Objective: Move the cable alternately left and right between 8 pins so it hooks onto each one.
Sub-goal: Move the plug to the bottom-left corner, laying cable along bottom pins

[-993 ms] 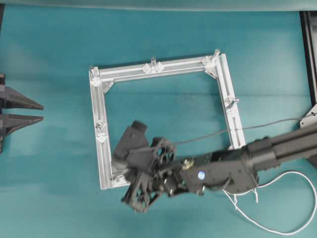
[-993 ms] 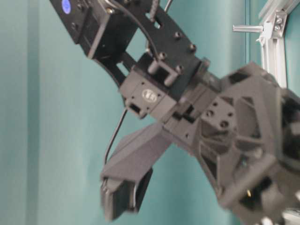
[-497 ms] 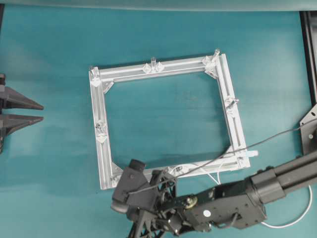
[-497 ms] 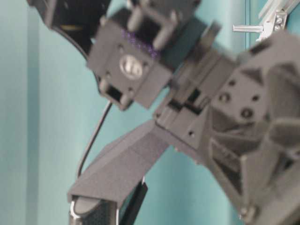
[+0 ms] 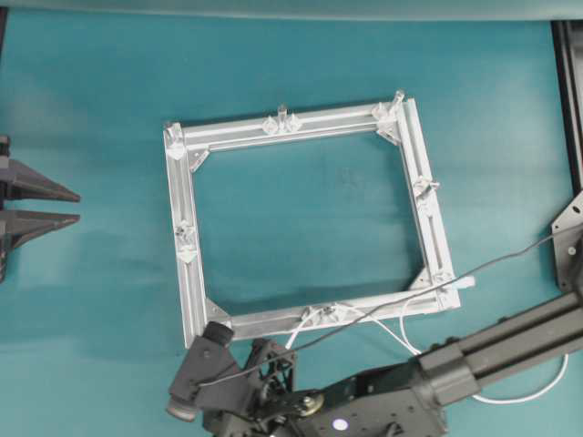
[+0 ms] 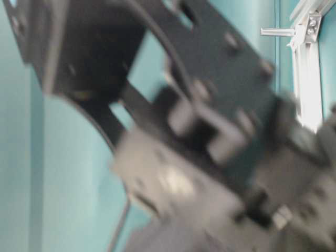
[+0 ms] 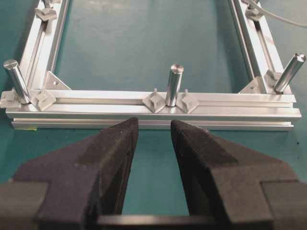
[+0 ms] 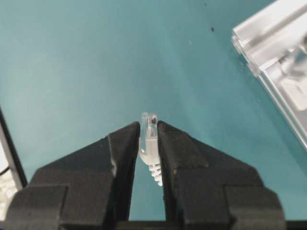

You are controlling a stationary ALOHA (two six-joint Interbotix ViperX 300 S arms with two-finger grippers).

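My right gripper (image 8: 148,128) is shut on the clear plug (image 8: 148,125) of the white cable, held above bare mat. In the overhead view this gripper (image 5: 187,397) sits just outside the frame's front left corner. The cable (image 5: 295,333) rises from under the arm to the front bar's middle bracket. From there it trails right into a loop (image 5: 528,397). The pins stand on the square aluminium frame (image 5: 191,273), among them a back middle pin (image 5: 281,111) and a left side pin (image 5: 185,228). My left gripper (image 5: 77,206) rests open at the left edge, facing the left bar's middle pin (image 7: 174,84).
The right arm (image 5: 474,350) lies across the front right of the mat and fills the blurred table-level view, where only a frame bar (image 6: 307,79) and one pin (image 6: 275,32) show. A dark rail (image 5: 569,100) borders the right edge.
The right arm has swung off the frame toward the front left corner with the plug in its jaws, and the cable now reaches the front bar. The left gripper has not moved.
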